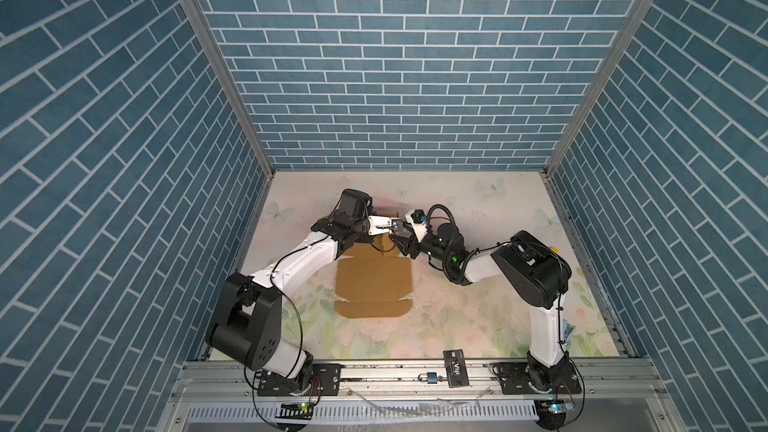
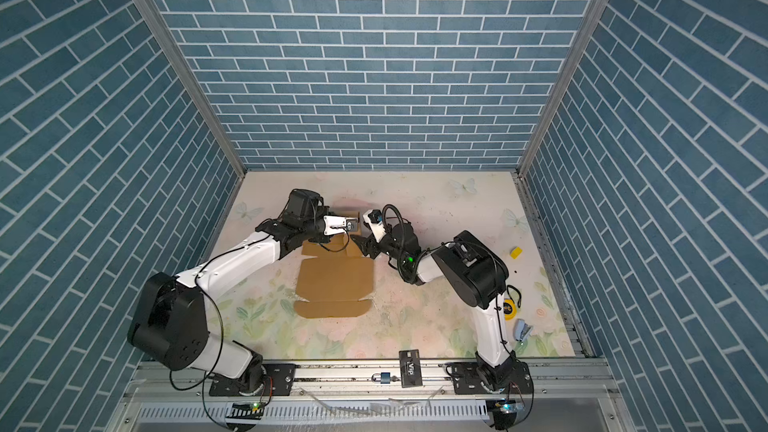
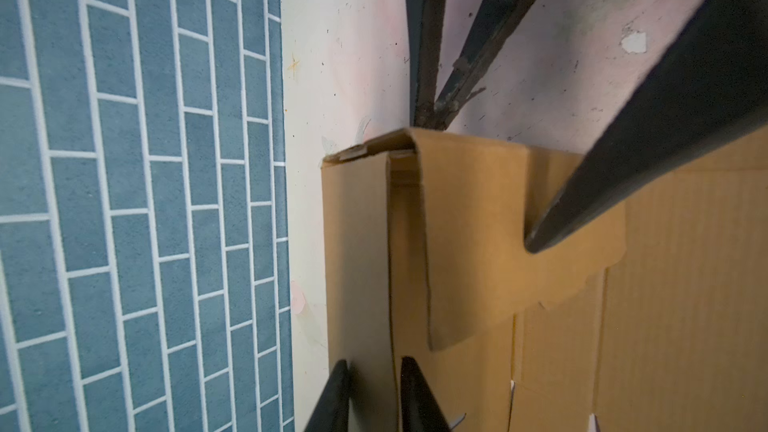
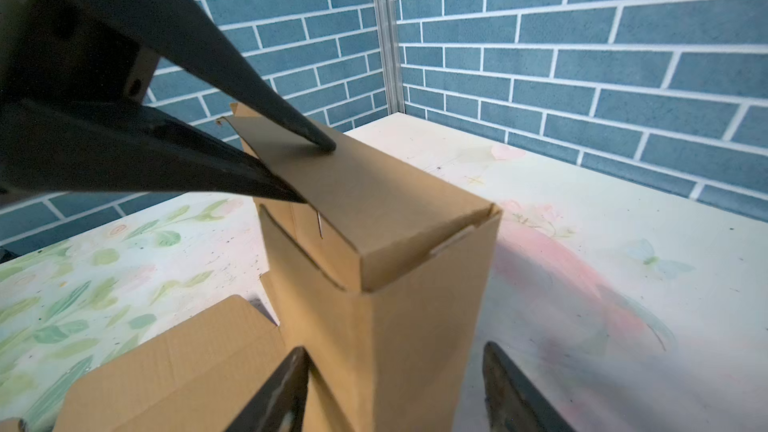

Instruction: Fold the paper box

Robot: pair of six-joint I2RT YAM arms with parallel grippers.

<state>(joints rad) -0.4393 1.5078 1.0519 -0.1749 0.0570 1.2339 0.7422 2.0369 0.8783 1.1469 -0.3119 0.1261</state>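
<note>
The paper box [image 1: 374,284] on the counter [image 1: 478,305] has only its far wall raised, its flap pinched by the left gripper [image 4: 313,170], jaws narrow, while the right gripper [image 4: 397,349] straddles it, jaws wide; the other panels lie flat.

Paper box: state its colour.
The paper box is plain tan-brown, unprinted; clearest in the right wrist view.

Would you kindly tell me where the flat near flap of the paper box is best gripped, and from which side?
Take the paper box by its near flap, at the middle of the free long edge, coming in low from the near side. The flap lies flat on the table and is creased along its far side, so only the free edge can likely lift.
</note>
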